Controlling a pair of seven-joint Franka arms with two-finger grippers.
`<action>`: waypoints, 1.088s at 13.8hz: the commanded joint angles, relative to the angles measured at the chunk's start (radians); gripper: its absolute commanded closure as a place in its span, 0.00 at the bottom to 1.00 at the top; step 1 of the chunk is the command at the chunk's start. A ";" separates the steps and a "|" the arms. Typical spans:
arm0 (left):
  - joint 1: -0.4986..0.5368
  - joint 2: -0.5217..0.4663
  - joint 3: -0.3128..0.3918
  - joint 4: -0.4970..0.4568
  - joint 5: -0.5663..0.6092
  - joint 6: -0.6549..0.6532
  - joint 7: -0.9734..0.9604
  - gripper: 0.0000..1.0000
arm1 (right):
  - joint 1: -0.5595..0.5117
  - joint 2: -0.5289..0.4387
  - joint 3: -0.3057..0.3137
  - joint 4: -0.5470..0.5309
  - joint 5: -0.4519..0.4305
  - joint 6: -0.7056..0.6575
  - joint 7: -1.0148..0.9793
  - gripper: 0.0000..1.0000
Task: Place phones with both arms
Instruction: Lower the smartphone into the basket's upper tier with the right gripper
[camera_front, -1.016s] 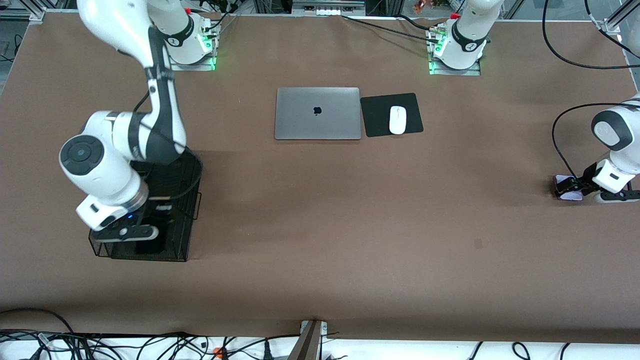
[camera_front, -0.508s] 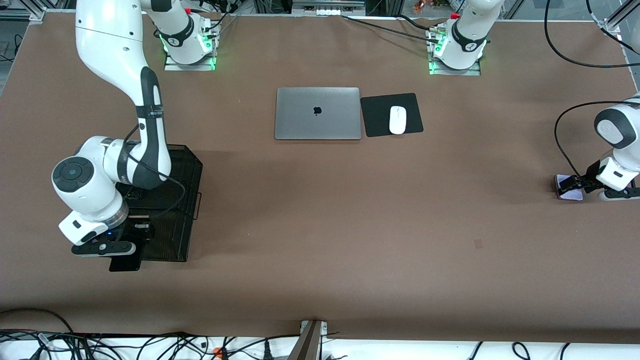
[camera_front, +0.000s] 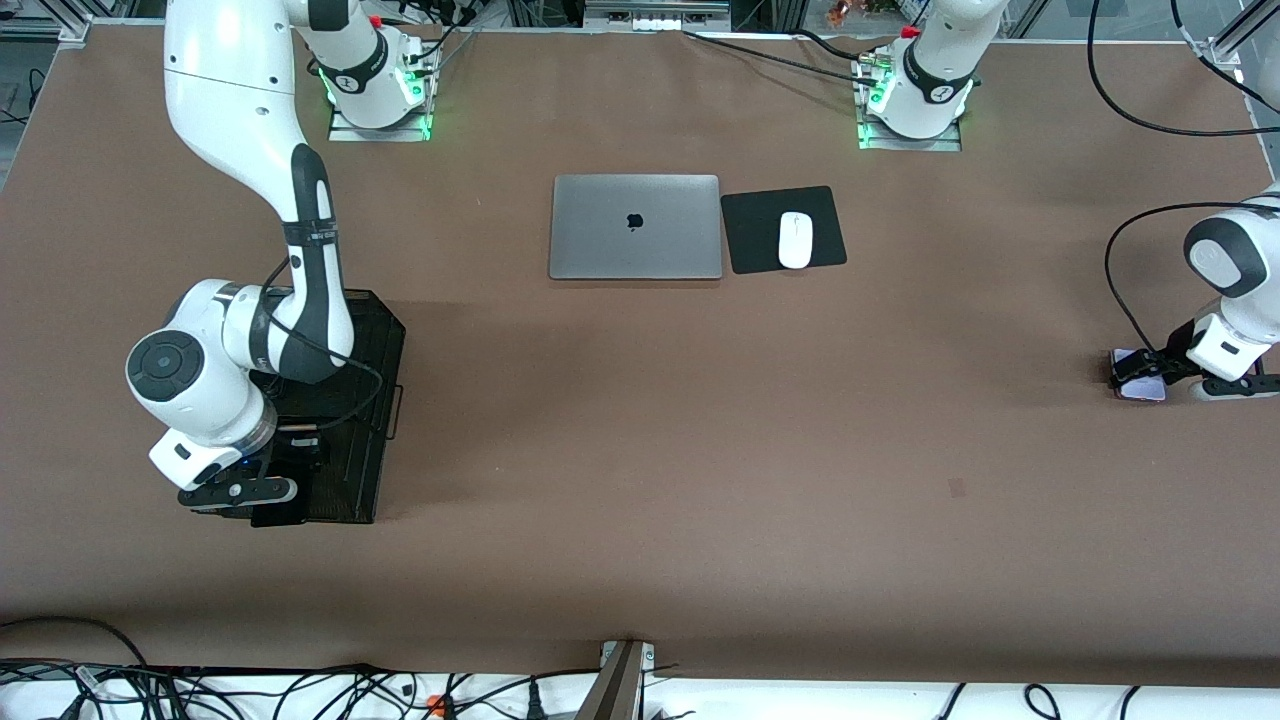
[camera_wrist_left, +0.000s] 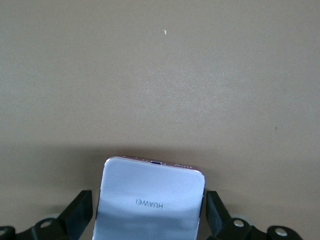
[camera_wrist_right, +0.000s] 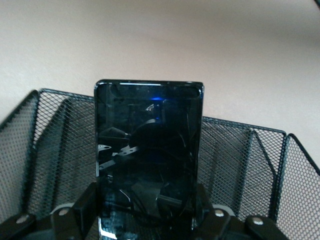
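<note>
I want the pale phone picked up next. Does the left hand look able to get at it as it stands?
Probably yes: the left hand is already down at the pale phone, open, one finger on each side, with only bare table around it.

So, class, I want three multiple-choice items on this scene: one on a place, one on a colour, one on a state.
1. The right pincer is over:
A. the laptop
B. the black mesh rack
C. the mouse pad

2. The phone between the left pincer's fingers is:
A. pale lavender-white
B. red
C. green

3. The right pincer is:
A. open, empty
B. shut on the black phone
C. out of view

Answers: B, the front view shows it above the rack; A, the left wrist view shows a pale back; B, the right wrist view shows the fingers clamping it.
</note>
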 joint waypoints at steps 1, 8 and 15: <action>0.003 0.006 -0.004 -0.010 -0.009 0.028 0.000 0.00 | -0.011 0.000 0.006 0.008 0.025 -0.033 -0.039 0.52; 0.003 0.007 -0.004 -0.008 -0.009 0.028 -0.013 0.77 | -0.013 -0.002 0.006 0.017 0.058 -0.028 -0.039 0.00; -0.104 -0.024 -0.009 0.159 -0.009 -0.310 -0.127 1.00 | -0.051 -0.009 0.006 0.166 0.073 -0.121 -0.039 0.06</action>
